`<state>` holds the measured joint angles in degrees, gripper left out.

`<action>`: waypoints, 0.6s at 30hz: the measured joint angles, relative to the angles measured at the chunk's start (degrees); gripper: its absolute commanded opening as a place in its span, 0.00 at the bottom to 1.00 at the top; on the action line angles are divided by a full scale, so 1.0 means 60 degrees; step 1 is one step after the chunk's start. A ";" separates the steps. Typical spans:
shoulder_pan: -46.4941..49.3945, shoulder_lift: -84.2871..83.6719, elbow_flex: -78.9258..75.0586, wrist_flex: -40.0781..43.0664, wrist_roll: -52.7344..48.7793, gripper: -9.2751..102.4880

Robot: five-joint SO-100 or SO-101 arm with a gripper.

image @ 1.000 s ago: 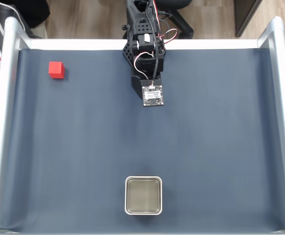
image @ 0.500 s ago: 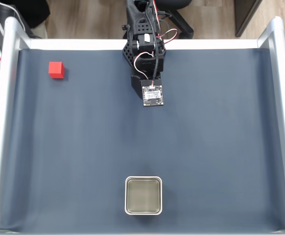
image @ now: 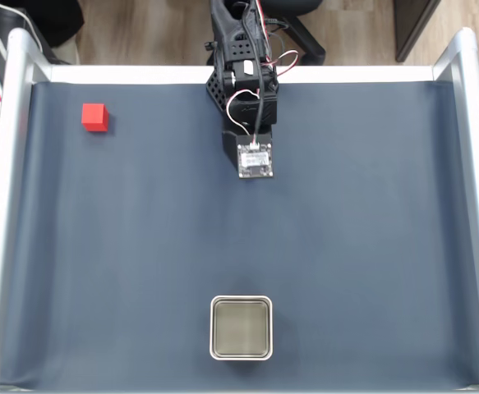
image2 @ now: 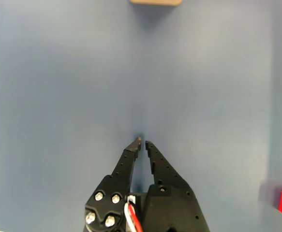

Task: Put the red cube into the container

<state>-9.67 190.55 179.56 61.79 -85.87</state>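
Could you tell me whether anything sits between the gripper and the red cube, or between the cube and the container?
Nothing visible does. In the fixed view, only bare blue mat lies between the gripper and the red cube, and between the cube and the container.

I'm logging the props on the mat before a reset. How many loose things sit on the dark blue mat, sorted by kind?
Red cubes: 1, the red cube, near the mat's top left corner in the fixed view.
Containers: 1, the container, near the bottom edge, nothing inside it.
Total: 2
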 measured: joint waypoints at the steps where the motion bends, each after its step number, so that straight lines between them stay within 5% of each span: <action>1: 0.0000 -0.0146 0.0000 -0.0425 0.0000 0.08; 11: 0.0791 -0.2637 -0.1699 -0.1699 -0.0176 0.08; 18: 0.2153 -0.5464 -0.5010 -0.0073 -0.0132 0.08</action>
<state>3.25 157.76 149.50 61.35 -86.66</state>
